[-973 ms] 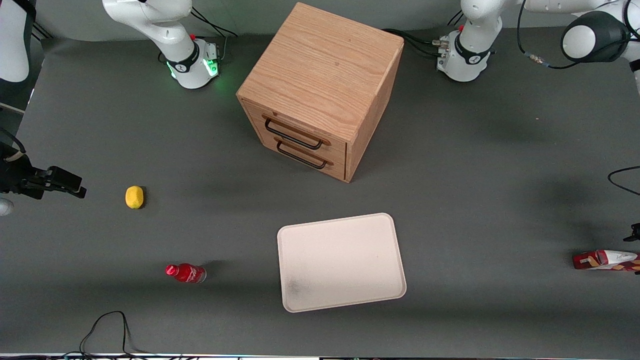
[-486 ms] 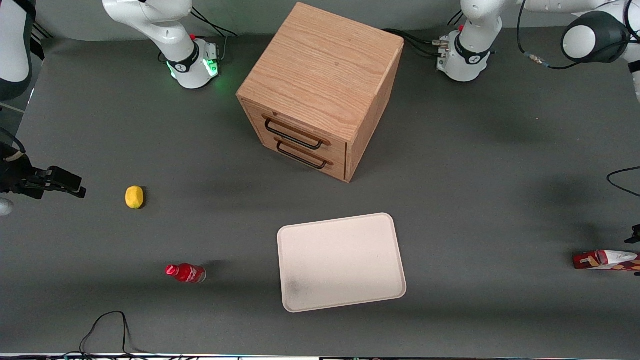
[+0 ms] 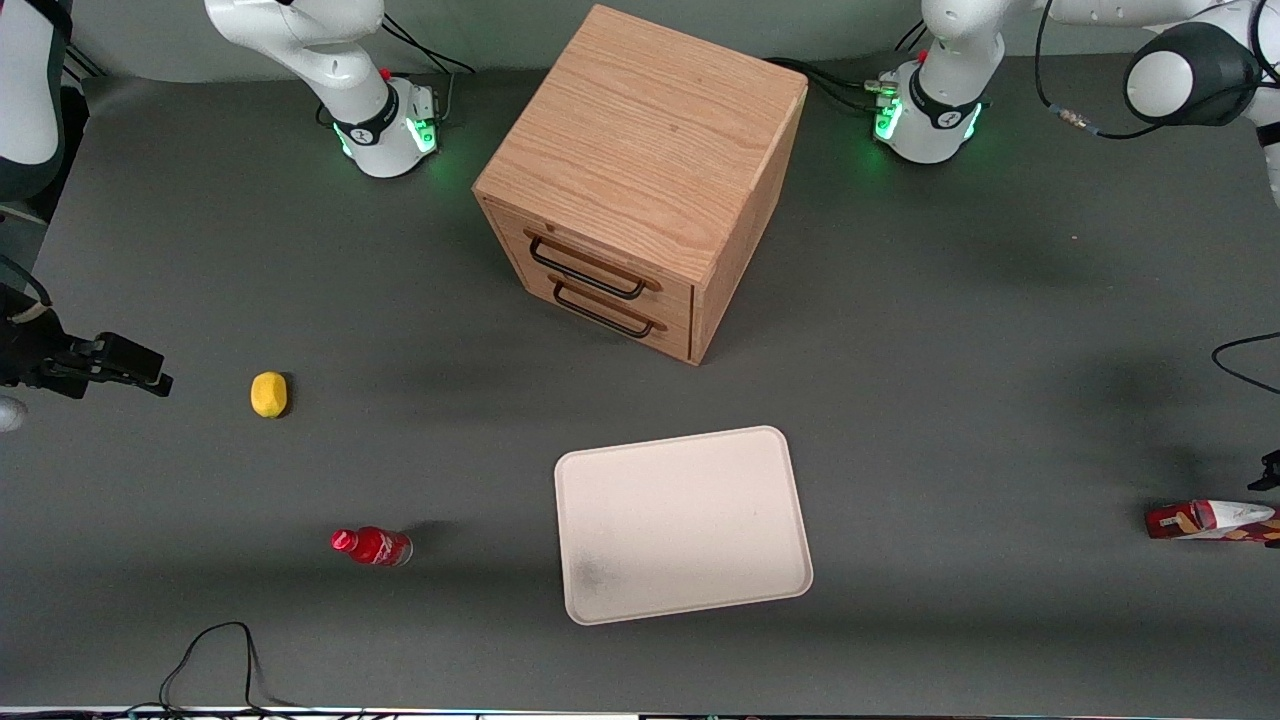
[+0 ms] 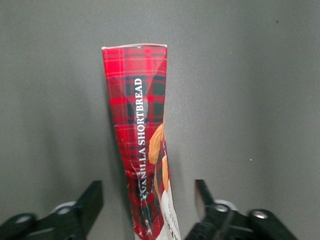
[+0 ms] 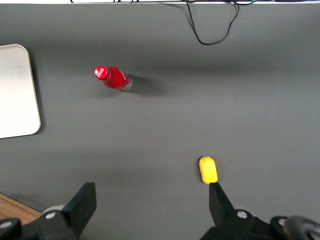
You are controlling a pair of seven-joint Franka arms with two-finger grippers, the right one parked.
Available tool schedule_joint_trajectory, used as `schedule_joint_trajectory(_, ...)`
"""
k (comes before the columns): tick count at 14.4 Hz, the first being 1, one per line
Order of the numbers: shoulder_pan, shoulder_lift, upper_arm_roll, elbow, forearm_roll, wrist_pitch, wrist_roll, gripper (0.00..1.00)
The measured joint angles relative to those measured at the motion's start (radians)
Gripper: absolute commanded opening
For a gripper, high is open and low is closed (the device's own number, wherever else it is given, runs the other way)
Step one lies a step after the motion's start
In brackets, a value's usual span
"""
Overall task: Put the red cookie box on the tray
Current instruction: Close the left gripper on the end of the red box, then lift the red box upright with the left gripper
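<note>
The red cookie box (image 4: 142, 145) is a long tartan carton with "VANILLA SHORTBREAD" lettering, lying on the dark table. My left gripper (image 4: 148, 192) is open and straddles the box's near end, with a gap between the carton and each black finger (image 4: 92, 197). In the front view the red cookie box (image 3: 1205, 520) lies at the working arm's end of the table, cut off by the frame edge. The tray (image 3: 680, 520) is pale and bare and sits well away from the box, toward the table's middle and near the front camera.
A wooden cabinet (image 3: 640, 180) with two drawers stands farther from the camera than the tray. A small red bottle (image 3: 372, 546) and a yellow object (image 3: 268, 394) lie toward the parked arm's end. A black cable (image 3: 1245, 360) loops near the box.
The light ring at the working arm's base has turned green. The box, the tray and the gripper show no clear movement.
</note>
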State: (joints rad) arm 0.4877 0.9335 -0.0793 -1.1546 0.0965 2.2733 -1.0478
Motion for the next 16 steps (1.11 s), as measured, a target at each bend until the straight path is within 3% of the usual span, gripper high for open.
schedule_joint_trajectory(7, 0.000, -0.001, 0.000, 0.000, -0.008, -0.016, 0.000, 0.00)
schedule_joint_trajectory(16, 0.000, -0.137, -0.001, 0.035, -0.010, -0.280, 0.000, 0.00)
